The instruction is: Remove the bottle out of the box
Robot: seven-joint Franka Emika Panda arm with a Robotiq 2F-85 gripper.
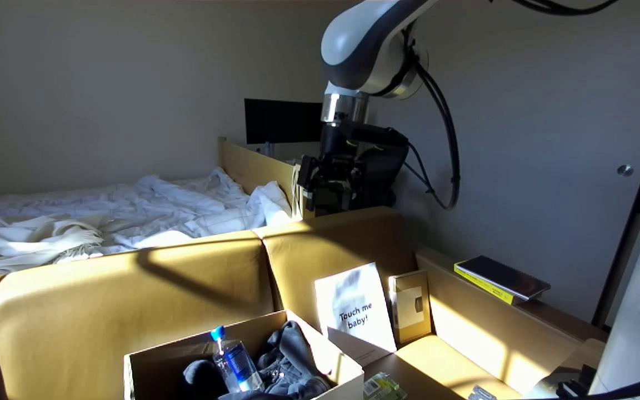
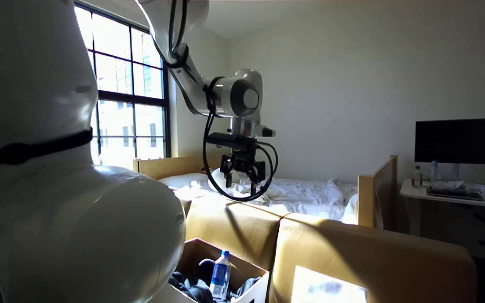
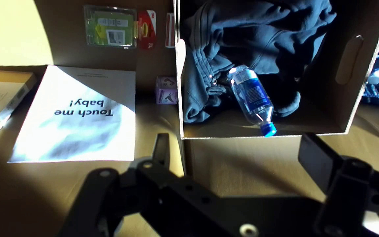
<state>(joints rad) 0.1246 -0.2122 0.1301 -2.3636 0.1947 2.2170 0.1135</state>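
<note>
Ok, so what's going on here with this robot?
A robot arm is here to take the bottle out of the box, but it isn't holding anything yet. Its gripper hangs open, higher up than the box. The bottle leans, cap up, among dark clothes inside the box, which stands by the sofa backrest.

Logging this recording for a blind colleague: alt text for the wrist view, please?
A clear, blue-capped bottle sits tilted among dark clothing inside a cardboard box. The open tool spans the bottom; left of the box, inverted text on a sheet reads "Touch me baby!"
</note>
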